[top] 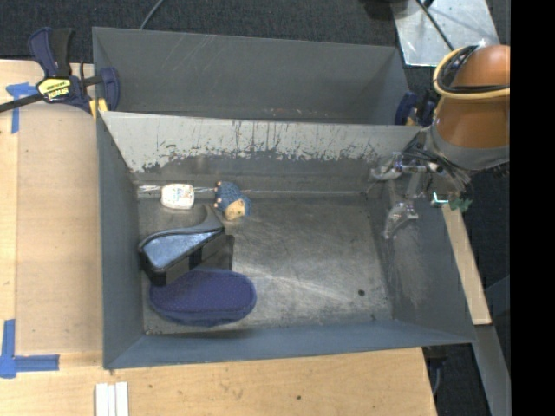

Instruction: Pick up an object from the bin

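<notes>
1. The end effector (401,199) hangs at the right side of the bin (251,81), close to the right wall and over bare floor. Nothing lies under it. Whether it is apart or together, I cannot tell.
2. All the things lie at the left, well apart from it. A white bottle (178,196) and a small blue and tan toy (230,202) are near the back wall. A dark wedge-shaped box (185,251) lies in front of them, and a blue oval pouch (202,299) touches the box.
3. I judge the step in hand to be the approach, so one target must be chosen first. The toy seems best, because its right side is free.
4. Travel left above the things, then descend straight, so that the box is not pushed.
5. The pouch looks soft and flat, so a grasp there may slip.
</notes>
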Motion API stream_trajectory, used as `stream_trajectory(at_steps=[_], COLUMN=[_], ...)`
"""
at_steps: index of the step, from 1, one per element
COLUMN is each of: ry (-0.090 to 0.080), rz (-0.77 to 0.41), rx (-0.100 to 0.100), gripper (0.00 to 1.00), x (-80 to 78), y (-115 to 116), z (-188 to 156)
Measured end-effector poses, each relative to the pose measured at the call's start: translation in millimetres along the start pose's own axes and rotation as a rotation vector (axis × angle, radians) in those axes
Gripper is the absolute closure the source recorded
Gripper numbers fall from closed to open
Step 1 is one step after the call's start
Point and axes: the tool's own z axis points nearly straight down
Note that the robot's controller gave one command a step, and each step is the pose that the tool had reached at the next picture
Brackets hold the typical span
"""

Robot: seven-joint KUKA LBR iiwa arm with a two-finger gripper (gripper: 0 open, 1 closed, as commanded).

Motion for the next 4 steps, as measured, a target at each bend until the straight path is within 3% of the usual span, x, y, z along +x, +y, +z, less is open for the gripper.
stream_trajectory(at_steps=[1,2,3,4], ry=[-0.004,-0.011,-0.005,-0.005], rz=[-0.053,0.298,0.633,0.820], rx=[0.002,0.002,-0.002,-0.009], gripper=[0.00,0.00,0.00,0.00], x=[-12.0,-8.9,18.6,14.7], y=[27,-6,29,35], z=[58,37,32,66])
